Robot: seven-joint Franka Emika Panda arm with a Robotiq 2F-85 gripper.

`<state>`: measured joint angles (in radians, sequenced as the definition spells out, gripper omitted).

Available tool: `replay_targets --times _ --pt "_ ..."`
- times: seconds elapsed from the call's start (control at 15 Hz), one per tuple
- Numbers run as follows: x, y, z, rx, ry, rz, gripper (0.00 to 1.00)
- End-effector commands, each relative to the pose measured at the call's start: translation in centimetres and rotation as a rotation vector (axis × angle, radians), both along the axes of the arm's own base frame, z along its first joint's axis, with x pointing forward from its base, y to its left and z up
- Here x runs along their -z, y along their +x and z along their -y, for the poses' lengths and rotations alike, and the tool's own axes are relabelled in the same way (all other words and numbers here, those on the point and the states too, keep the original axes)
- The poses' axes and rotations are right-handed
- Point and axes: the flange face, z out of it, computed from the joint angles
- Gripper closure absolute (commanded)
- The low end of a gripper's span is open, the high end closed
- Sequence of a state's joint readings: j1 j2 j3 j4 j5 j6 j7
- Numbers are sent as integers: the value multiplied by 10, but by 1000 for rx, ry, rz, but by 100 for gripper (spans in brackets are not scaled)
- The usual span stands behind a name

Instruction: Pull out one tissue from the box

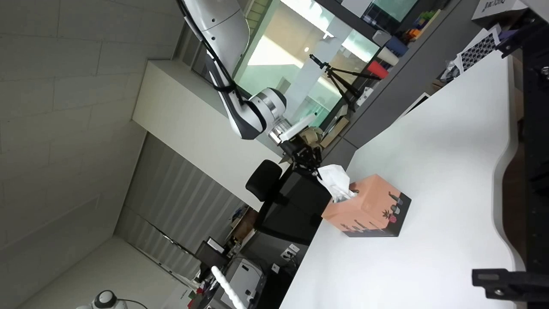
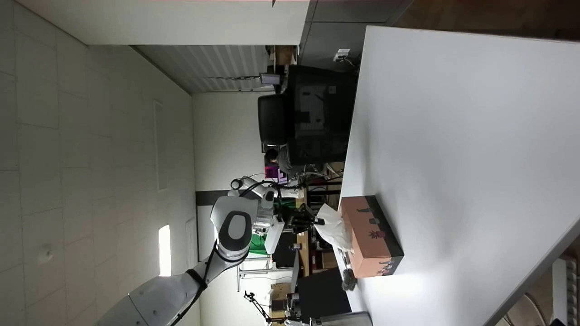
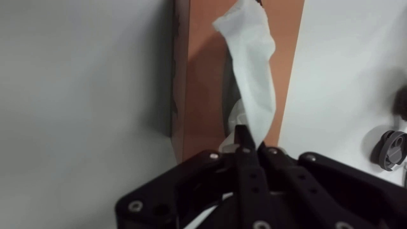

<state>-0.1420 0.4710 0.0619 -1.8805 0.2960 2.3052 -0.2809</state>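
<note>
The box (image 1: 364,204) is a salmon-pink carton with a dark base and plant drawings, standing on the white table. It also shows in an exterior view (image 2: 368,233) and in the wrist view (image 3: 203,95). The white tissue (image 1: 334,180) stretches from the box's top opening to my gripper (image 1: 318,172). In an exterior view the tissue (image 2: 333,228) hangs between the opening and the fingertips (image 2: 321,221). In the wrist view the tissue (image 3: 254,66) is pinched between my closed fingertips (image 3: 256,143). White material shows in the opening behind the fingers; whether it is the same sheet is unclear.
The white table (image 1: 454,141) extends around the box. A black chair (image 2: 321,117) stands beyond the table's edge. Small dark objects, one of them round (image 3: 394,149), lie beside the box. A black bracket (image 1: 506,283) sits at the table's near edge.
</note>
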Motion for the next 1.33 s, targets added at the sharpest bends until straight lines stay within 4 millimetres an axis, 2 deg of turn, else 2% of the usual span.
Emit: replay_targets --times 0.0,0.13,0.47,0.6,0.8,0.87,1.0,1.13,1.27 --pt "-26 14 11 19 27 26 100" --pt "-46 23 16 24 15 64 100" --pt "-110 40 30 29 -30 191 100" --pt "-135 44 41 38 -61 242 100" --pt "-167 47 69 51 -171 314 100" --pt "-170 48 82 53 -218 326 100" --pt "-163 49 111 97 -325 360 100" --pt "-139 47 142 178 -393 370 100" --pt "-101 43 164 253 -456 348 100"
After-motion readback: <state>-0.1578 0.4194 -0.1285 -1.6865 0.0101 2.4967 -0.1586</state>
